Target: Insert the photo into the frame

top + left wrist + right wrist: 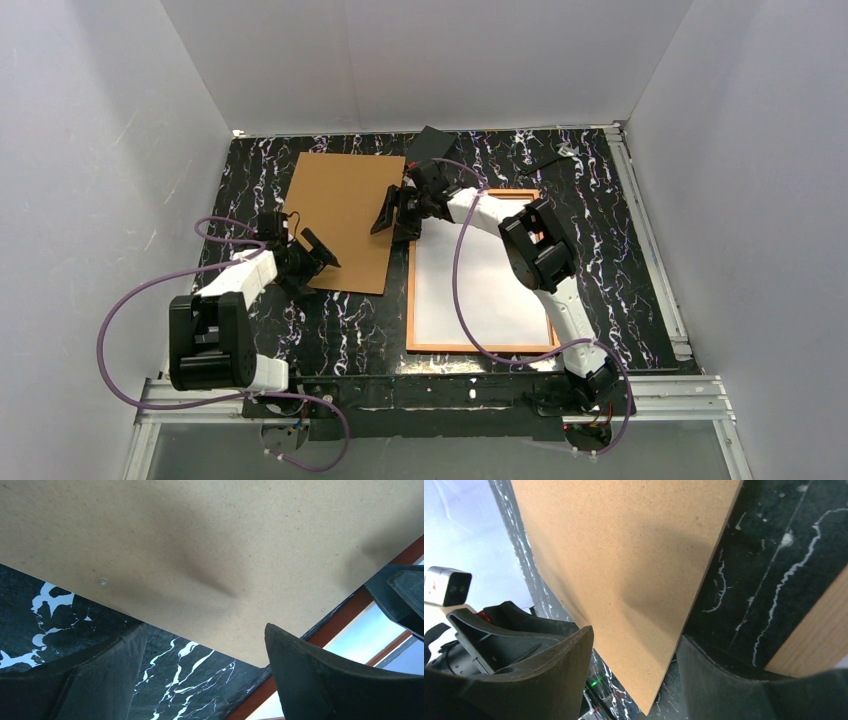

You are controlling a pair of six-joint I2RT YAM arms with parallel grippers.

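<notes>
By the cardboard board [340,215]
Left gripper [312,265] and right gripper [393,218] jaws spread wide; photo [500,290] lies inside frame [480,348].

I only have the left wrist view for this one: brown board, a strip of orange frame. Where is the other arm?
Observer: In the top view, the right gripper is at the right edge of the brown board, beside the far left corner of the frame.
Operator: Is it holding the board?
Observer: No. In the right wrist view its fingers are spread apart, with the board's edge running between them.
Operator: What is inside the frame?
Observer: The photo appears to fill it with its plain white back up. No print shows.
</notes>
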